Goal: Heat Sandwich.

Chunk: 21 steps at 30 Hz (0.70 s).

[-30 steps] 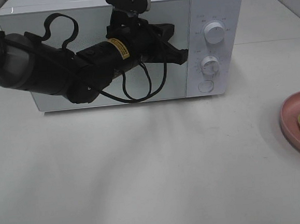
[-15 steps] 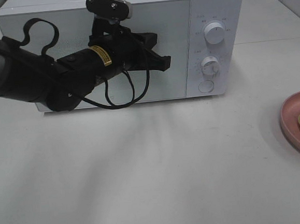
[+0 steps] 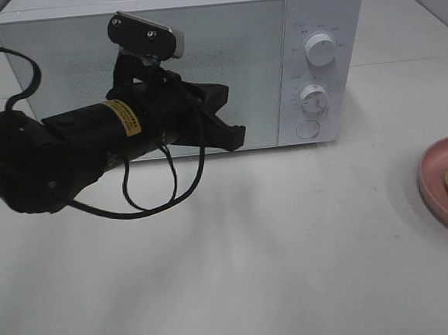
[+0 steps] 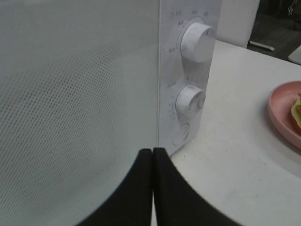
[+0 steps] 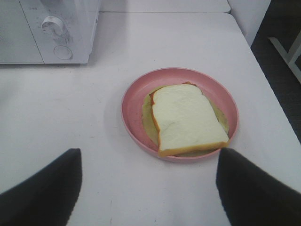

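Sandwich (image 5: 187, 118) lies on pink plate (image 5: 133, 117) beneath spread, empty right hand (image 5: 148, 188).

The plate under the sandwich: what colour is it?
Pink; the plate shows best in the right wrist view.

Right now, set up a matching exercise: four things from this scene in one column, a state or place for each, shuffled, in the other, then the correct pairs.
Column 1
1. sandwich
2. left claw
3. right claw
4. microwave door

Column 2
A. shut, holding nothing
B. closed
C. lying on the pink plate
D. open, holding nothing

Pairs: 1-C, 2-A, 3-D, 4-B
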Each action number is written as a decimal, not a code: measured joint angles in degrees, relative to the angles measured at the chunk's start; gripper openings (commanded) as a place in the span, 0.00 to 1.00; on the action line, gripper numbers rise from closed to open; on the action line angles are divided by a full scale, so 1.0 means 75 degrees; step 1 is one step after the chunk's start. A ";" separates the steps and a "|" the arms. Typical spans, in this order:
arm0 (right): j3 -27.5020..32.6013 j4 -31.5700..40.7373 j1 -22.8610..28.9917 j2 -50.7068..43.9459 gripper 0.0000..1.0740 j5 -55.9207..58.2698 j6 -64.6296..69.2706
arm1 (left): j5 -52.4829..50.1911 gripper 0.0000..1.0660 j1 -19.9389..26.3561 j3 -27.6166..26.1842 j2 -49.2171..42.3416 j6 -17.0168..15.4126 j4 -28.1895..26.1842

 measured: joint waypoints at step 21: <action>0.0000 0.0000 0.0000 0.0000 0.71 0.0000 0.0000 | 0.6555 0.98 0.0015 0.0252 -0.2712 -0.0115 -0.0145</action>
